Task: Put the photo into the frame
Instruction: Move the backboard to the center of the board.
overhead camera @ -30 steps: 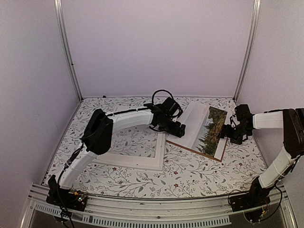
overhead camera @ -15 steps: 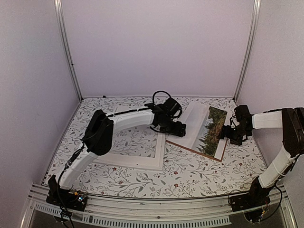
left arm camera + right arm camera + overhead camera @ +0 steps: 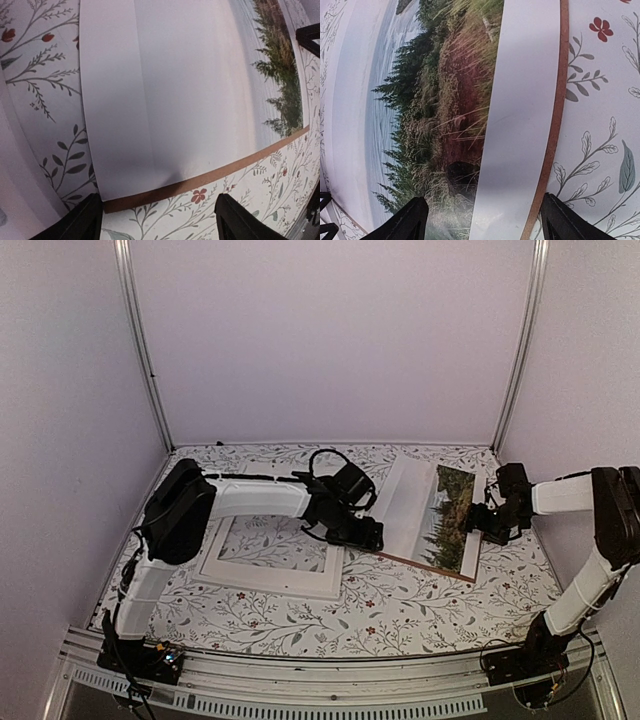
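White-bordered photo (image 3: 428,510) on brown backing (image 3: 200,178), flat between the spread left pincer (image 3: 376,537) and the spread right pincer (image 3: 477,522).

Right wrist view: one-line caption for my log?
Open right hand hovers over the photo lying picture-up on the brown backing panel atop the floral table.

- The frame (image 3: 272,581) is lying left on the desk (image 3: 400,612).
- The photo (image 3: 408,502) is lying on the backing panel (image 3: 200,177), right of it.
- The left end effector (image 3: 372,538) is hanging between them.
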Motion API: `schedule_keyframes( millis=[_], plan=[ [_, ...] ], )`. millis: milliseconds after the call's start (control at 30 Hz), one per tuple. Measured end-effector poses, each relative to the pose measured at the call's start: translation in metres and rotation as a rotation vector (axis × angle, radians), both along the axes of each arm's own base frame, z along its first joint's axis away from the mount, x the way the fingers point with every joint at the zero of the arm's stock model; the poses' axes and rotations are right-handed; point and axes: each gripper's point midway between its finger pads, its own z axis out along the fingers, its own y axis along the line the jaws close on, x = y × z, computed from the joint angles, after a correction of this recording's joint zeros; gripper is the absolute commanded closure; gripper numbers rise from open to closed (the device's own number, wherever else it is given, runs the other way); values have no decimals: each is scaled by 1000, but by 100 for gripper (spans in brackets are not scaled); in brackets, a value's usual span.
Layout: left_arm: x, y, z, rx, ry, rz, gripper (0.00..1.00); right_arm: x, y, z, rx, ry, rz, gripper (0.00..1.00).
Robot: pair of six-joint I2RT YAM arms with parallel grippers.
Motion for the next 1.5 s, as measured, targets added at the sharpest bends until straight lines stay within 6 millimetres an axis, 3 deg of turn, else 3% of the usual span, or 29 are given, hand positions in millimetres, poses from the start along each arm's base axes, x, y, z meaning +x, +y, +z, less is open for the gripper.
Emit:
schedule_keyframes(
  millis=[467, 567, 667, 833, 1100, 1233, 1400, 1500],
  plan=[
    [-86, 16, 2, -28, 80, -50, 26, -44, 14, 5, 103, 10, -29, 20],
    [-110, 17, 3, -29, 104, -79, 24, -53, 15, 9, 105, 24, -37, 19],
    [-119, 23, 8, -18, 105, -85, 18, -54, 11, 20, 88, 8, -54, 18],
    [-99, 25, 23, -11, 36, -56, 15, -43, 4, 35, 47, -19, -66, 19],
    [-32, 21, 48, -31, -74, 25, 15, -20, 7, 49, 19, -64, 1, 22],
    [-14, 15, 34, -11, -91, 39, 16, -21, 9, 36, 12, -26, 31, 23],
    [-8, 11, 7, 36, -84, 38, 16, -23, 11, 22, 10, 14, 51, 24],
    [-4, 7, 4, 41, -86, 40, 17, -24, 11, 18, 8, 26, 58, 25]
  ],
)
